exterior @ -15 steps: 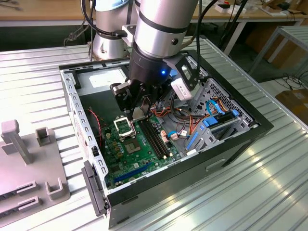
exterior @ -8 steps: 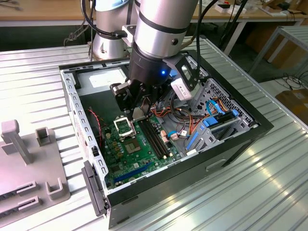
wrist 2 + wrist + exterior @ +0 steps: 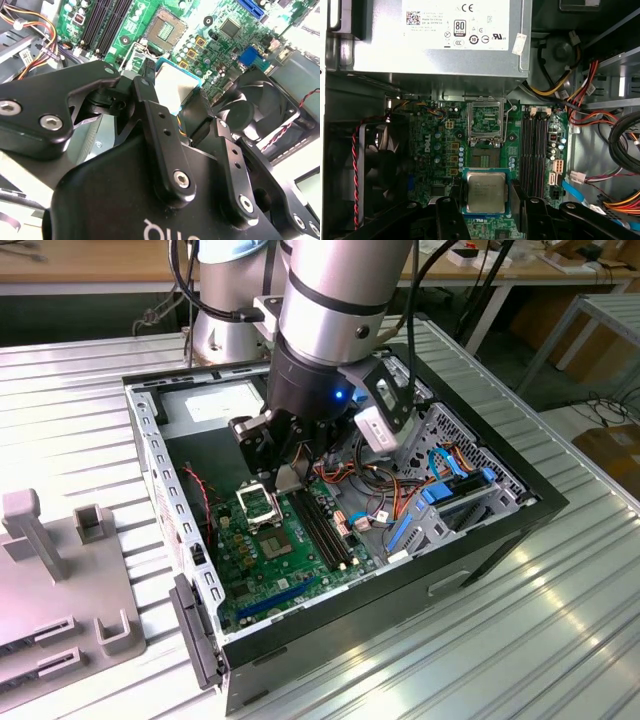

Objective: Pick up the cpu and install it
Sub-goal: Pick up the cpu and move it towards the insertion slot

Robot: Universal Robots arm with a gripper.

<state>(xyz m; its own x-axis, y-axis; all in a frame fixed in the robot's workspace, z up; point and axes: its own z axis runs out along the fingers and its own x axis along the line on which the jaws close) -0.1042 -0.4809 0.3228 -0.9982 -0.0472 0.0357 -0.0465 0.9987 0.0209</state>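
Observation:
The cpu (image 3: 485, 192), a silver-grey square chip with a thin green rim, sits between my gripper's (image 3: 486, 201) black fingers (image 3: 451, 212). The gripper is shut on its two opposite edges. It hangs above the green motherboard (image 3: 437, 150), a short way from the open cpu socket (image 3: 486, 122) with its metal frame. In the second wrist view the cpu (image 3: 175, 85) shows past the fingers (image 3: 150, 107), with the socket (image 3: 165, 30) beyond it. The exterior view shows the gripper (image 3: 285, 478) low inside the open computer case (image 3: 400, 585), right above the socket (image 3: 262, 505).
A power supply (image 3: 445, 35) lies beyond the socket and a black fan (image 3: 375, 165) sits beside the board. Memory slots (image 3: 535, 150) and bundles of coloured cables (image 3: 600, 100) crowd the other side. Blue drive brackets (image 3: 450, 490) stand in the case. A grey fixture (image 3: 60, 560) rests on the table.

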